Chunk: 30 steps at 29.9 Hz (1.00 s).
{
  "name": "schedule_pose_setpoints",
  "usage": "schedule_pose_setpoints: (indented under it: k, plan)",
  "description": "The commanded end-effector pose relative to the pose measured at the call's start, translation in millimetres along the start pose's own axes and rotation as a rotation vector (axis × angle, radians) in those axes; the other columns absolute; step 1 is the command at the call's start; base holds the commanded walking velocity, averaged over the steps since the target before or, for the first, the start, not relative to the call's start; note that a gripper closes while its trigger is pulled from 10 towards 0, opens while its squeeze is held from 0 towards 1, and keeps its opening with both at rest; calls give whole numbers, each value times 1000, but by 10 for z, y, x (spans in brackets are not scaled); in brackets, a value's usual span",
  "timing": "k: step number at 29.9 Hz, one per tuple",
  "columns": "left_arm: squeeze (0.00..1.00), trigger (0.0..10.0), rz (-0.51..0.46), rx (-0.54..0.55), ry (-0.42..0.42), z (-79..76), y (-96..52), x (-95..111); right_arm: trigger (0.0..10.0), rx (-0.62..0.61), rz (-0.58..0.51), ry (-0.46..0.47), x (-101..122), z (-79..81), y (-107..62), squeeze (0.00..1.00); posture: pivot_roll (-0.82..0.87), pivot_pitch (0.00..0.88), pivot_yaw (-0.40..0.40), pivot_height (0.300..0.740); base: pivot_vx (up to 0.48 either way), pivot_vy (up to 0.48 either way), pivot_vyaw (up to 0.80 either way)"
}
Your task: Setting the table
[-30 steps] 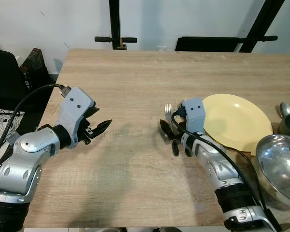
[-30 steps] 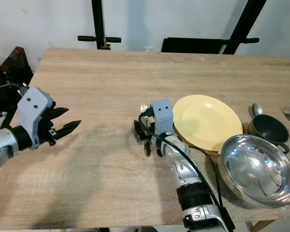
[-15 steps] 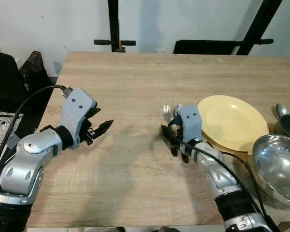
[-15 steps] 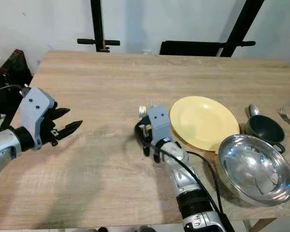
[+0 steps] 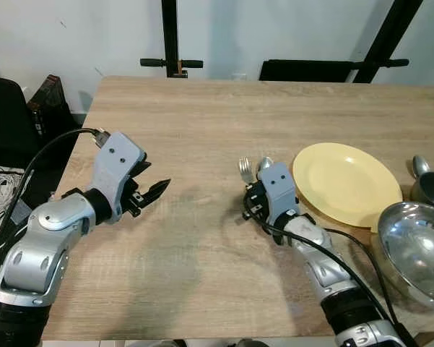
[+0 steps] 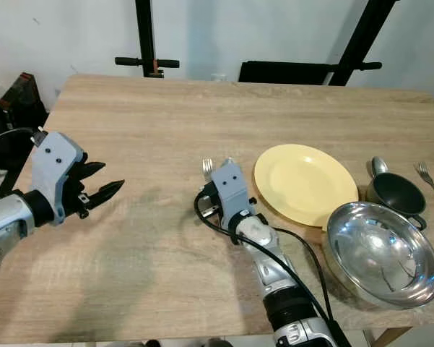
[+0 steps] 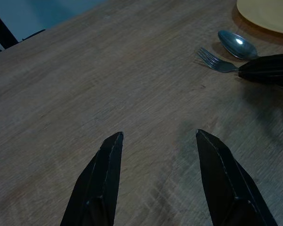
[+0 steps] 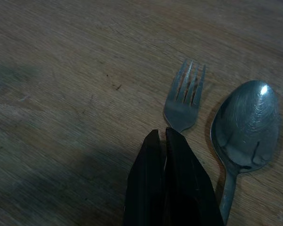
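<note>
Now we see our right gripper point(image 8: 165, 141) drawn back a little toward the robot since half a second ago, fingers pressed together over the fork point(image 8: 184, 101) handle. That fork lies beside the spoon point(image 8: 245, 125), both just left of the yellow plate point(image 5: 344, 183), long axes running away from us, tines and bowl at the far end. Our left gripper point(image 7: 157, 155) hovers wide open over the wooden table point(image 5: 188, 130); a steel bowl point(image 5: 417, 247) and dark cup point(image 6: 396, 192) sit right
</note>
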State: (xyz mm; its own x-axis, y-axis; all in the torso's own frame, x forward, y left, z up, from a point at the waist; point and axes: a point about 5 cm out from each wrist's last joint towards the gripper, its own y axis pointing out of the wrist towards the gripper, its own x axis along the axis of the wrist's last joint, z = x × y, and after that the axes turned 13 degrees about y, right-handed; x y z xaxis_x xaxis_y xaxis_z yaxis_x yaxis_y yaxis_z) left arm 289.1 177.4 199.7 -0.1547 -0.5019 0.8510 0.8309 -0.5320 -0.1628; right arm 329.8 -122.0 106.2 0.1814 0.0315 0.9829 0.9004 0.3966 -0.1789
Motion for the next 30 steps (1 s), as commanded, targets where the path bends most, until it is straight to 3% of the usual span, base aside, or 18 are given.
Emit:
schedule_pose_setpoints:
  k: [1, 4, 7, 11, 12, 13, 14, 15, 18, 21, 22, 30]
  plan:
    - [0, 10000, 12, -11, -8, -45, 7, -27, 0, -25, 134, 72, -303, -39, -59, 0, -56, 68, 20, 740, 0, 0, 0]
    - [0, 10000, 13, -7, -10, -48, 10, -30, 0, -23, 88, 166, -227, -33, -55, 0, -56, 68, 20, 740, 0, 0, 0]
    - [0, 10000, 13, -6, -11, -49, 12, -27, 0, -22, 60, 194, -174, -37, -53, 0, -57, 72, 19, 740, 0, 0, 0]
    - [0, 10000, 15, 10, -22, -114, 53, -33, 0, 24, -194, 323, 320, 15, -112, 0, -57, 74, 20, 740, 0, 0, 0]
    - [0, 10000, 15, 10, -22, -114, 53, -33, 0, 24, -194, 323, 320, 15, -112, 0, -57, 74, 20, 740, 0, 0, 0]
    - [0, 10000, 16, 12, -26, -145, 68, -34, 5882, 52, -292, 366, 520, 53, -185, 0, -59, 76, 21, 740, 0, 0, 0]
    - [0, 10000, 16, 12, -26, -145, 68, -34, 5882, 52, -292, 366, 520, 53, -185, 0, -59, 76, 21, 740, 0, 0, 0]
    - [0, 10000, 15, 10, -29, -167, 71, -33, 10000, 79, -333, 375, 621, 93, -244, 0, -62, 77, 21, 740, 0, 0, 0]
    - [0, 10000, 15, 8, -31, -176, 74, -34, 10000, 93, -338, 357, 643, 119, -269, 0, -62, 77, 21, 740, 0, 0, 0]
    - [0, 10000, 15, 5, -31, -179, 93, -35, 10000, 99, -277, 220, 551, 154, -286, 0, -71, 81, 24, 740, 0, 0, 0]
    - [0, 10000, 15, 6, -30, -171, 99, -32, 10000, 99, -242, 176, 491, 149, -282, 1000, -71, 81, 24, 740, 0, 0, 0]
    - [0, 10000, 15, 15, -29, -158, 100, -30, 10000, 89, -120, 145, 316, 92, -304, 1000, -70, 81, 21, 740, 0, 0, 0]
